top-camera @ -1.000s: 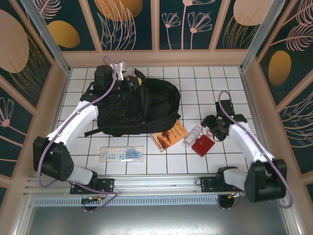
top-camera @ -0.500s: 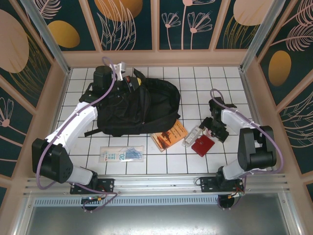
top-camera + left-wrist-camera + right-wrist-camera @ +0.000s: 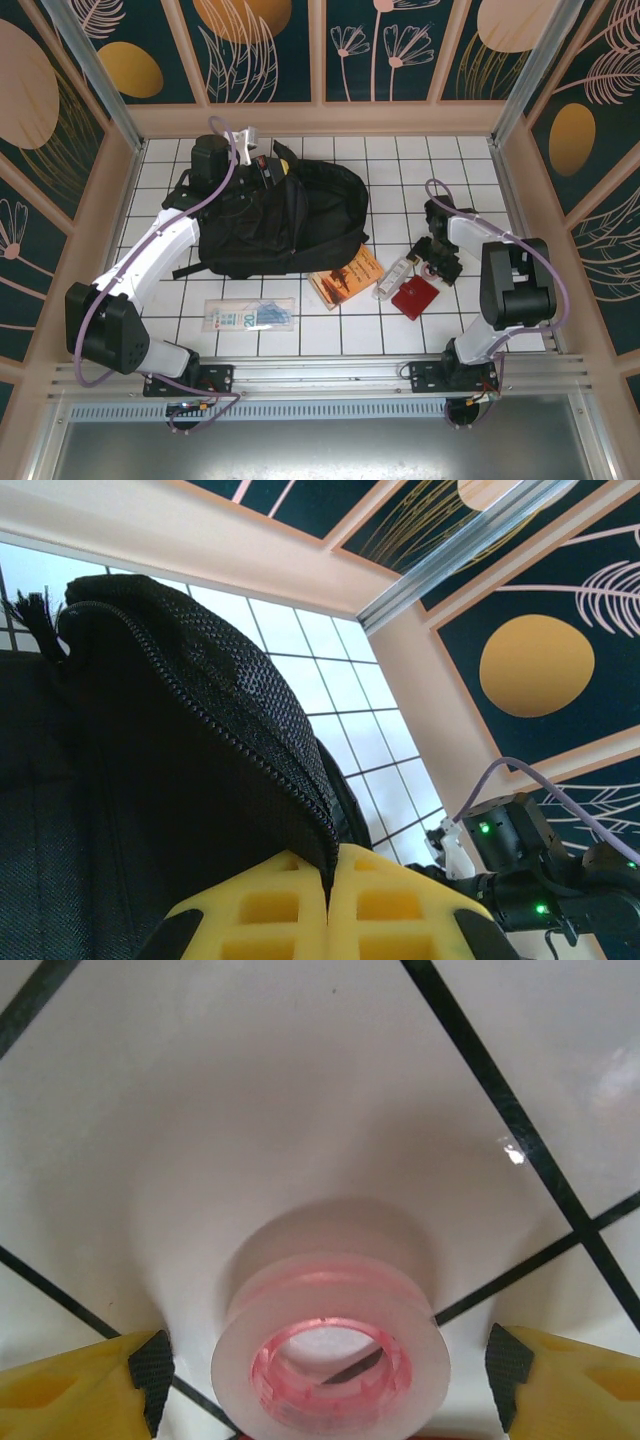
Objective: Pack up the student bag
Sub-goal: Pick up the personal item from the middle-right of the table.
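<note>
We find the right gripper (image 3: 328,1370) nearest, spread wide, one finger on each side of the pink-cored tape roll (image 3: 325,1295) without contact. Farther back, the left gripper (image 3: 328,905) is pinching the zippered edge of the student bag (image 3: 300,215), which lies left of centre on the tiled table (image 3: 400,170).

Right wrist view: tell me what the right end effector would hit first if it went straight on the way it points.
Most likely the tape roll, lying flat on the tiled table between the open fingers of the right end effector. Depth is hard to judge.
</note>
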You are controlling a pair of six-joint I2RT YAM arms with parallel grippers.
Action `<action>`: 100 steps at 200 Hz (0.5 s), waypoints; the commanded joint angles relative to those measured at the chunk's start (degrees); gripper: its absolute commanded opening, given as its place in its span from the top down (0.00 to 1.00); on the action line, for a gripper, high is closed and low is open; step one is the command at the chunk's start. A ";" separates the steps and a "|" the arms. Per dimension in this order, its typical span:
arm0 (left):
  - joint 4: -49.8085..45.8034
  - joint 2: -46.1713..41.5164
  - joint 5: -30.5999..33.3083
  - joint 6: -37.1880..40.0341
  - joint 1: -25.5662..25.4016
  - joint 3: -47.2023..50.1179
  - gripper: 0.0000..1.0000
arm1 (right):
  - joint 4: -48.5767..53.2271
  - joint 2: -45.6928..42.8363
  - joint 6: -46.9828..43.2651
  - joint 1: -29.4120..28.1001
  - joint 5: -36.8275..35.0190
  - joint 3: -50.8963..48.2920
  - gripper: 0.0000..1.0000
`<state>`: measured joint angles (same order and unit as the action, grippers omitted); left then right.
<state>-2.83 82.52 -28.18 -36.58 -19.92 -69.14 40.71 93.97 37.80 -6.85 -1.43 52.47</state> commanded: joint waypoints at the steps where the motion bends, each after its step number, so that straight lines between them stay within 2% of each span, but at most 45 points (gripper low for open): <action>1: 3.97 -2.14 -0.28 1.57 0.24 0.06 1.00 | -1.07 1.11 -0.88 0.33 0.25 -0.42 0.20; 11: 3.97 -2.10 -0.16 1.60 0.26 0.05 1.00 | -1.43 1.10 -0.80 0.32 0.25 -0.57 0.24; 18: 3.97 -2.02 -0.20 1.60 0.26 0.06 1.00 | -1.81 1.11 -0.96 0.35 0.29 -0.70 0.31; 29: 4.06 -1.93 -0.48 1.60 0.28 0.06 1.00 | -2.16 1.15 -0.98 0.33 0.29 -0.86 0.34; 35: 4.06 -1.86 -0.48 1.60 0.24 0.06 1.00 | -2.36 1.20 -0.99 0.39 0.29 -1.06 0.40; 72: 3.90 -1.80 -0.63 1.65 0.33 -0.11 1.00 | -1.70 0.40 -0.80 0.45 0.28 -0.93 0.45; 100: 3.41 -1.67 -1.24 1.68 0.25 -0.79 1.00 | 2.26 -3.56 -0.80 0.52 -1.37 2.21 0.49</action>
<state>-2.76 82.52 -28.21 -36.38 -19.92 -69.08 39.66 93.56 37.39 -6.83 -1.08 52.47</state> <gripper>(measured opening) 0.059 0.520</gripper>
